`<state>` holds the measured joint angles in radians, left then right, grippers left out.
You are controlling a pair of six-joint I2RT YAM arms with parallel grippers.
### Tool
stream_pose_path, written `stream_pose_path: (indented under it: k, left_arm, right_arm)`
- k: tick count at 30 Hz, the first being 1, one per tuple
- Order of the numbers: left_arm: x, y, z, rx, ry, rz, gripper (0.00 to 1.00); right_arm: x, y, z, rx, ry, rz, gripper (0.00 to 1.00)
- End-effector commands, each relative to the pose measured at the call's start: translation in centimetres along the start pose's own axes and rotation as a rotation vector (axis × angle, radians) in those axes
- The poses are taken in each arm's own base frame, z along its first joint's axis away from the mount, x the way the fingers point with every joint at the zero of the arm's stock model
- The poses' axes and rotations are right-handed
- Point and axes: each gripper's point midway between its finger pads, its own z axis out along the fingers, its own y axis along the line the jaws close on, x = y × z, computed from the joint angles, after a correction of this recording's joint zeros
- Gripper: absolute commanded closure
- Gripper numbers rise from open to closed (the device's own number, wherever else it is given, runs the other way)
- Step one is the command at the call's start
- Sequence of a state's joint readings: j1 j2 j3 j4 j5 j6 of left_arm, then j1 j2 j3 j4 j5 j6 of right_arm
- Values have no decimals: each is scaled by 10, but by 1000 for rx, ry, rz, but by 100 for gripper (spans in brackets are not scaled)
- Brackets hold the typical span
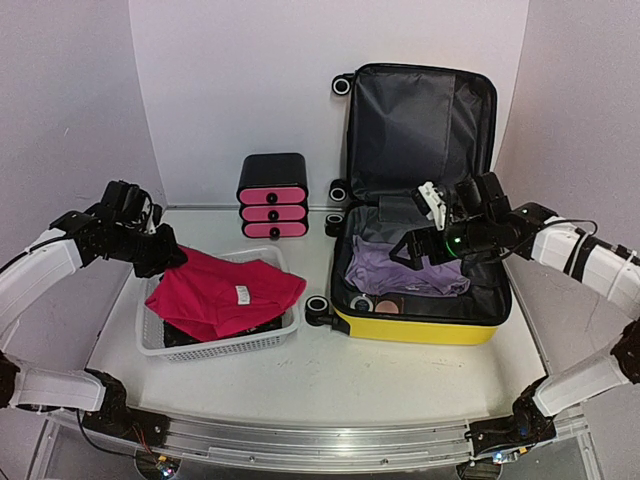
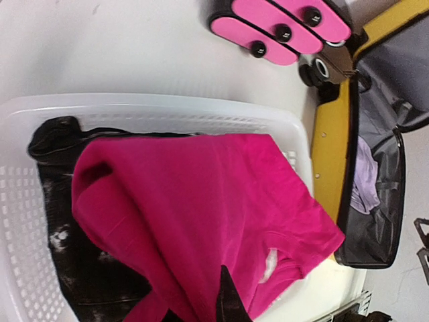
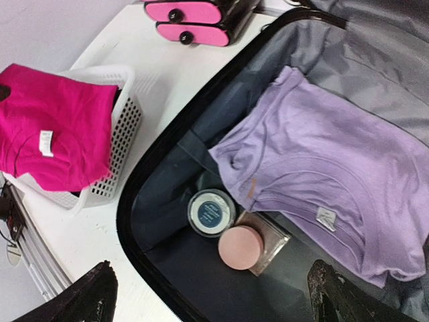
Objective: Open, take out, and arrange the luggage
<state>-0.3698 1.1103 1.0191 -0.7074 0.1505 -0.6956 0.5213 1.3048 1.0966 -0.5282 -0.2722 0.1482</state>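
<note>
Luggage point(image 1: 420, 328): large yellow hard-shell suitcase with a black zipper band, black wheels and dark grey fabric lining. Location: right half of the white table point(image 1: 400, 385). It is open, with the base lying flat and the lid standing upright against the back wall.

Contents of base: lilac T-shirt point(image 3: 322, 174), loosely spread, white label showing. Just beside the shirt's near-left edge sits a small round jar point(image 3: 210, 212) with a dark blue lid. Next to that, a round pink pot point(image 3: 240, 247) rests on a flat brownish square case point(image 3: 273, 236).

Right gripper point(image 3: 211, 305): over the base, above the lilac T-shirt, fingers spread wide, holding nothing.

White mesh plastic basket point(image 1: 215, 347): left of the luggage, near but apart. It holds a dark garment point(image 2: 60, 221). A magenta T-shirt point(image 1: 225, 295) is draped over the garment and over the basket's right rim.

Left gripper point(image 1: 170, 260): at the basket's far-left corner, fingers closed together against the magenta cloth. Whether a fold is pinched cannot be told.

Black drawer box point(image 1: 272, 195) with three pink drawer fronts: at the back wall, beyond the basket, just left of the luggage lid.
</note>
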Motion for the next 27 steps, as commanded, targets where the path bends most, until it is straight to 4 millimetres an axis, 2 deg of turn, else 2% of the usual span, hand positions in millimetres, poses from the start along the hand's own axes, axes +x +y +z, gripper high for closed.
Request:
stream_pose_path:
  k: [1, 5, 9, 12, 13, 15, 17, 21, 27]
  left_arm:
    - [1, 17, -2, 21, 37, 58, 100]
    - [8, 34, 11, -4, 85, 66, 100]
    - [4, 42, 19, 6, 26, 136, 100]
    - [5, 65, 28, -90, 32, 118, 100]
    - [7, 75, 32, -137, 40, 100, 98]
    - [12, 99, 34, -256, 49, 49, 82]
    - [16, 113, 33, -328, 56, 13, 63]
    - [11, 127, 18, -433, 25, 6, 52]
    - [-3, 116, -20, -443, -48, 42, 42]
  right_arm:
    - [-22, 26, 4, -15, -33, -85, 2]
    - [-22, 41, 16, -30, -11, -114, 2]
    - [-20, 53, 27, -46, 10, -138, 2]
    - [-19, 60, 33, -56, 23, -148, 2]
    - [-18, 62, 35, -60, 26, -152, 2]
    - [-17, 65, 37, -63, 32, -162, 2]
    - [-16, 67, 40, -64, 39, -165, 2]
    - [-14, 69, 45, -69, 50, -172, 2]
    - [-13, 69, 49, -60, 57, -185, 2]
